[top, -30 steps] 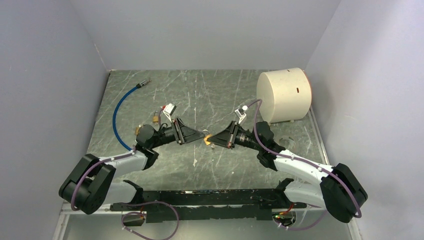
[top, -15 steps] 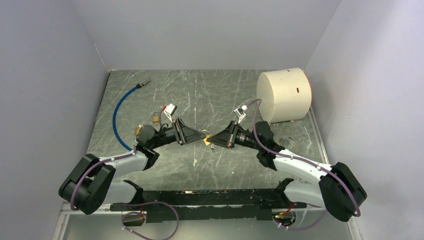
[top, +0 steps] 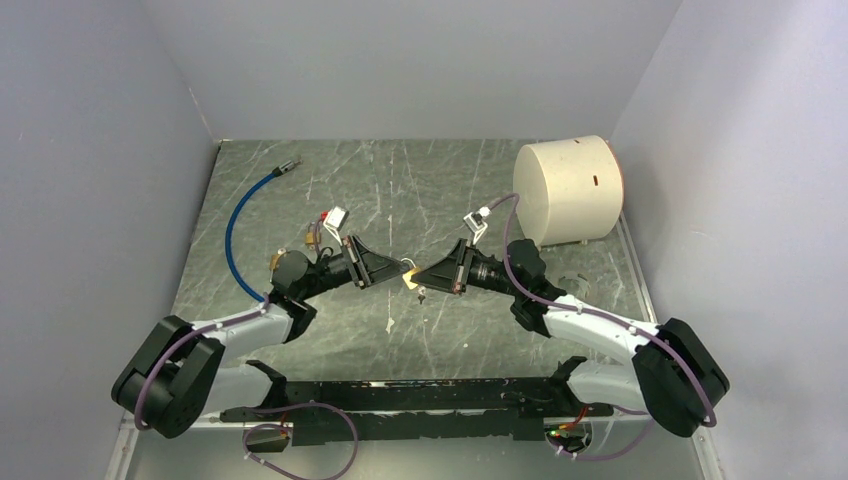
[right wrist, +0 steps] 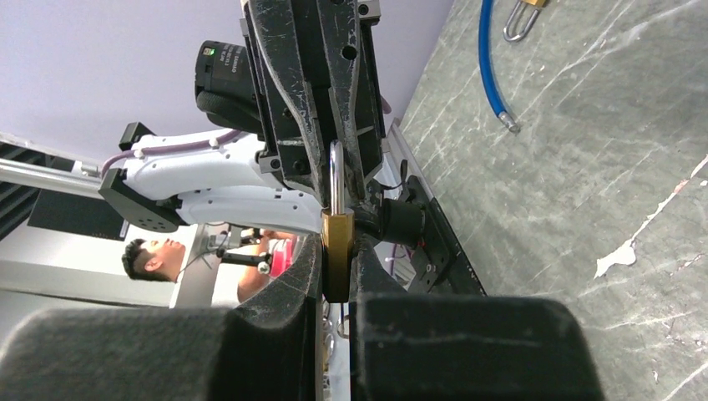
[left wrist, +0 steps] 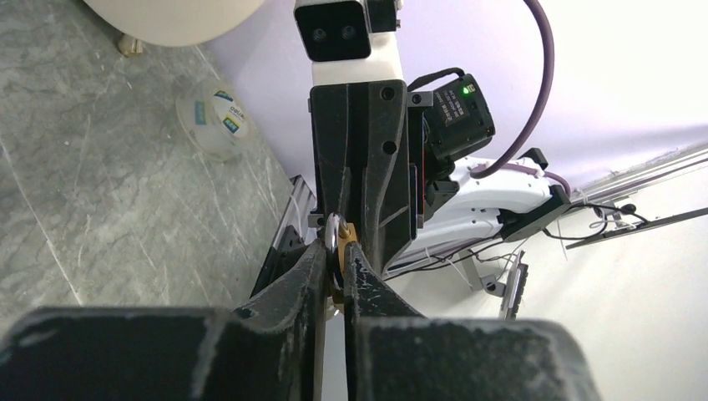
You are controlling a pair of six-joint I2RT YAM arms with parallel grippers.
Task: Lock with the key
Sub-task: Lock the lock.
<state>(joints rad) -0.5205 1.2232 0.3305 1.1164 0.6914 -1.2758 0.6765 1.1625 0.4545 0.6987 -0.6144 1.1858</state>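
A small brass padlock (top: pixel 410 279) hangs above the mid-table between both grippers. My right gripper (top: pixel 421 279) is shut on its brass body (right wrist: pixel 337 251), with the silver shackle (right wrist: pixel 336 177) pointing away toward the left arm. From the opposite side, my left gripper (top: pixel 401 272) is closed on that shackle (left wrist: pixel 332 236), its fingertips (left wrist: pixel 315 266) pinching the loop. Under the padlock's body hang metal rings (right wrist: pixel 341 324). A small dark piece (top: pixel 422 294) dangles there too. The key itself is not clearly visible.
A blue cable (top: pixel 238 215) curves along the left side, a second brass padlock (top: pixel 313 238) near it. At the back right lies a large cream cylinder (top: pixel 568 190), with a tape roll (left wrist: pixel 215 124) close by. Grey walls enclose three sides.
My left gripper's jaws have closed onto the padlock's shackle. Both grippers and the padlock have shifted slightly left and back.
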